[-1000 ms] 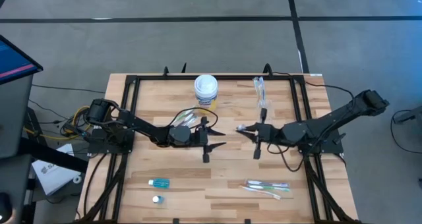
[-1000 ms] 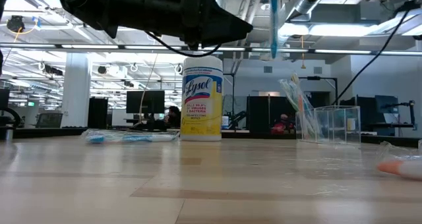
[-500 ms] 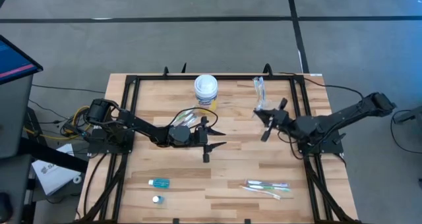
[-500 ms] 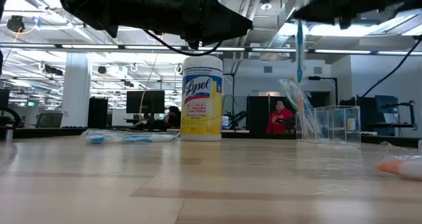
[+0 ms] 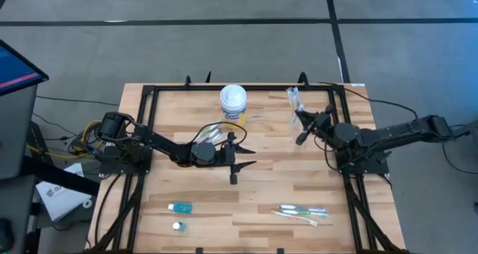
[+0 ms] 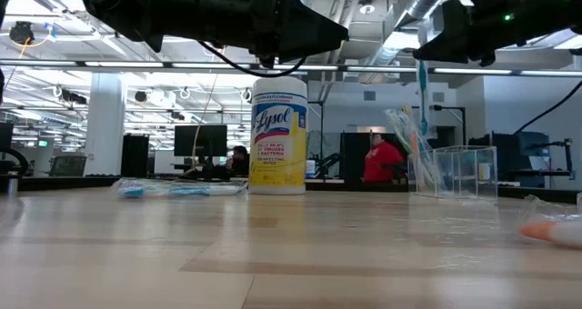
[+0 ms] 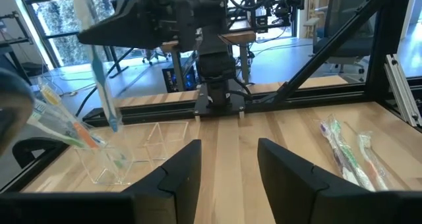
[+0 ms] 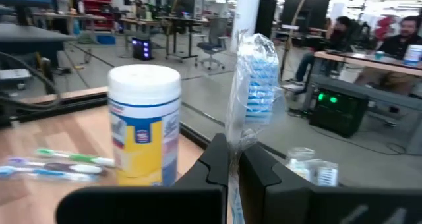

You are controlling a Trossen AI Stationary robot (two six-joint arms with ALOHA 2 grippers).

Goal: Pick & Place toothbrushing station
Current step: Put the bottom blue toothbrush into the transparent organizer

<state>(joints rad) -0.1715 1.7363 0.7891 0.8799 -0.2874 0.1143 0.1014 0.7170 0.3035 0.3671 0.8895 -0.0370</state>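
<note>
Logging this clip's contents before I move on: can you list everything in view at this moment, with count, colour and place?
Canister: one, white lid, yellow label, far middle of the table.
Clear cups: count unclear, far right; toothbrushes stand in one.
Held toothbrush: one, blue, wrapped, hanging upright above the cups.
Toothbrushes near right: a few, wrapped, white and green, lying flat.
Toothbrushes mid-left: a wrapped bundle, beside the left arm.
Blue tube: one, near left.
Small white-and-blue item: one, near the tube.
People: several, one in a red top, in the room behind.
Left hand: open, empty, mid-table.
Right hand: shut on the held toothbrush, by the cups.
</note>
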